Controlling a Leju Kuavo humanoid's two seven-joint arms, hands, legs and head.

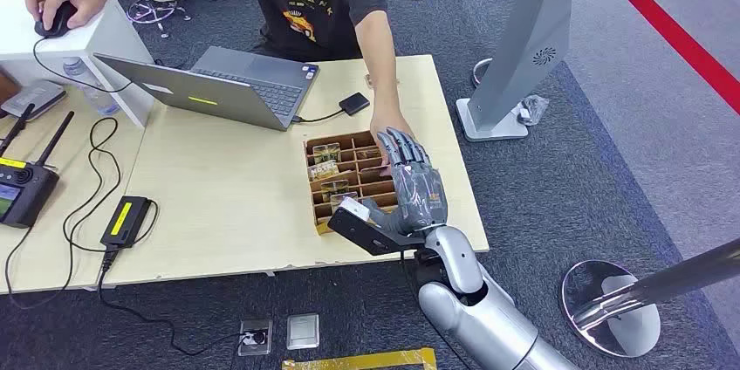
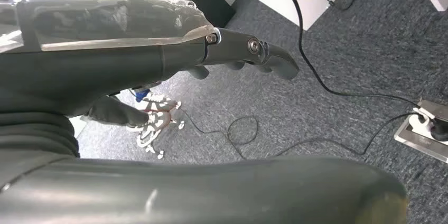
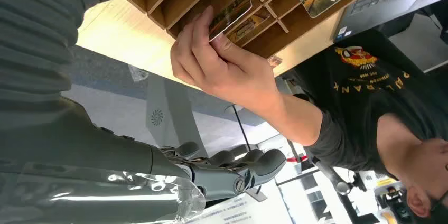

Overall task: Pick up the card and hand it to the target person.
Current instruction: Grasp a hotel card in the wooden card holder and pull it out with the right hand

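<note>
Silver right hand [image 1: 410,185] seemingly empty, person's hand [image 3: 222,68] pinching card [image 3: 230,15]

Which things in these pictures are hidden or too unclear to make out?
- Head view: the person's hand and the small picture card are covered by the silver right hand.
- Right wrist view: the card print is too small.
- Left wrist view: the left hand hides its fingers' curl.

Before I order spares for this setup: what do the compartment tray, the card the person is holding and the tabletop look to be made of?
The compartment tray looks like thin brown wood or fibreboard, matte, with slotted dividers. The card seems glossy plastic or laminate, printed with a picture and catching light. The tabletop looks like pale wood-grain laminate, smooth; solid wood can't be ruled out.
</note>
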